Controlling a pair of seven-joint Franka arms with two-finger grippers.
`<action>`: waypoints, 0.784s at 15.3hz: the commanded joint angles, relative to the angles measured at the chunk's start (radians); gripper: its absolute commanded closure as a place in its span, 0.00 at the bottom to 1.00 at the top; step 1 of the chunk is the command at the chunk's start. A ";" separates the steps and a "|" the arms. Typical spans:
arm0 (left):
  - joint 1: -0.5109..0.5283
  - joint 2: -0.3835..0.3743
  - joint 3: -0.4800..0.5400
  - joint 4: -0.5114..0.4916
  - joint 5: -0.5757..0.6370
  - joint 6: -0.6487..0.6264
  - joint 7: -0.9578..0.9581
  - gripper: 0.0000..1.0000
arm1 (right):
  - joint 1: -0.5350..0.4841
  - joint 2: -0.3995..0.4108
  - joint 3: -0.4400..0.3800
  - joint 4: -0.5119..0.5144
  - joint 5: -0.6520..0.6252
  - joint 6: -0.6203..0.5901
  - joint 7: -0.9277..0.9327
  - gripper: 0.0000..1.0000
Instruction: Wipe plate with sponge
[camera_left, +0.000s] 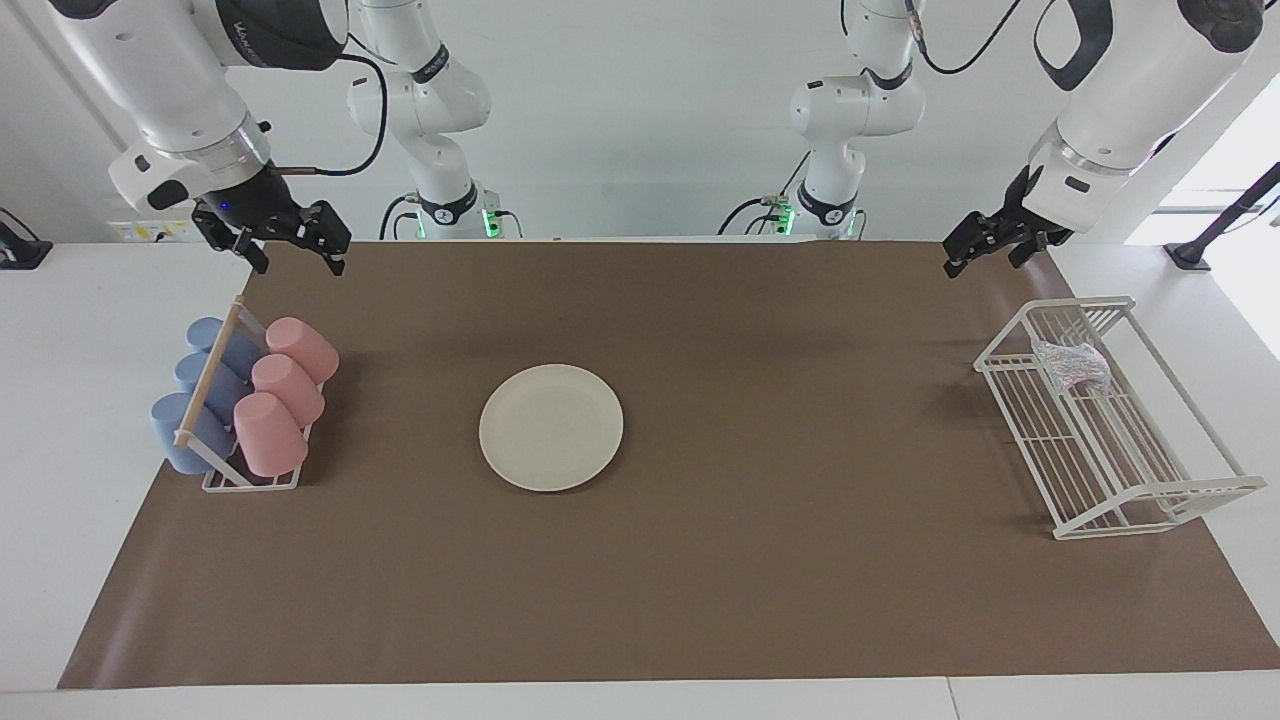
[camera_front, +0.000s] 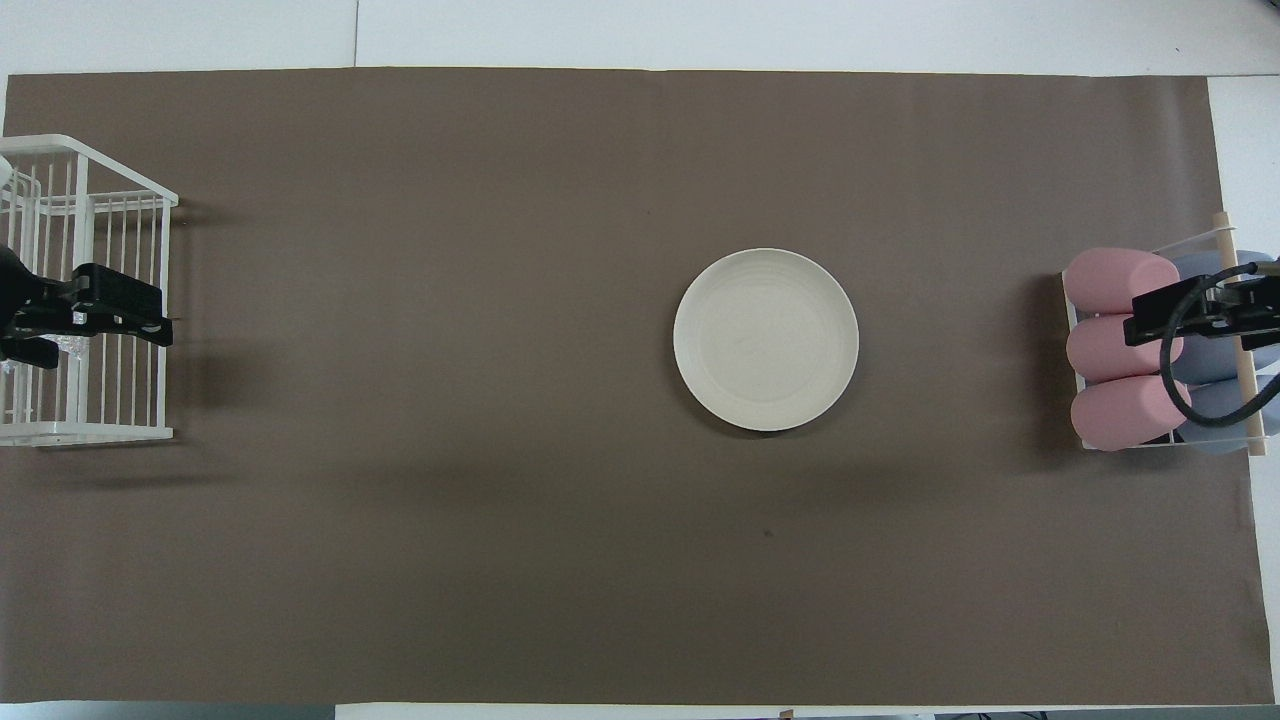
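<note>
In the facing view we see the plate (camera_left: 551, 427) lying flat on the brown mat (camera_left: 760, 560), about midway between the mat's two long edges and somewhat toward the right arm's end of the table. The sponge (camera_left: 1072, 364) rests inside the white wire basket (camera_left: 1150, 500) at the left arm's end, in the part of the basket nearer the robots. The left gripper (camera_left: 983, 250) hangs in the air over the mat's corner at that end, close to the robots' edge, apart from the basket; its fingers are parted. The right gripper (camera_left: 293, 252) hangs over the mat's corner at the robots' edge at its own end, its fingers spread apart and holding nothing. Below it a rack (camera_left: 250, 482) holds three pink cups (camera_left: 287, 384) and three blue cups (camera_left: 185, 432) standing upside down.

In the overhead view the plate (camera_front: 766, 339) sits alone on the mat (camera_front: 500, 550). The left gripper (camera_front: 150, 318) overlaps the basket (camera_front: 90, 432), and a pale scrap just beside it may be the sponge, mostly hidden. The right gripper (camera_front: 1150, 330) overlaps the pink cups (camera_front: 1115, 282).
</note>
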 joint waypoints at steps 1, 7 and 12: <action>-0.013 -0.043 0.004 -0.062 0.012 0.044 -0.092 0.00 | 0.002 -0.010 -0.001 -0.007 0.000 -0.003 0.018 0.00; -0.092 0.070 0.001 -0.117 0.343 0.092 -0.100 0.00 | 0.002 -0.010 0.001 -0.007 0.000 -0.003 0.020 0.00; -0.126 0.228 0.001 -0.112 0.685 0.122 -0.104 0.00 | 0.004 -0.010 0.002 -0.007 0.000 -0.003 0.033 0.00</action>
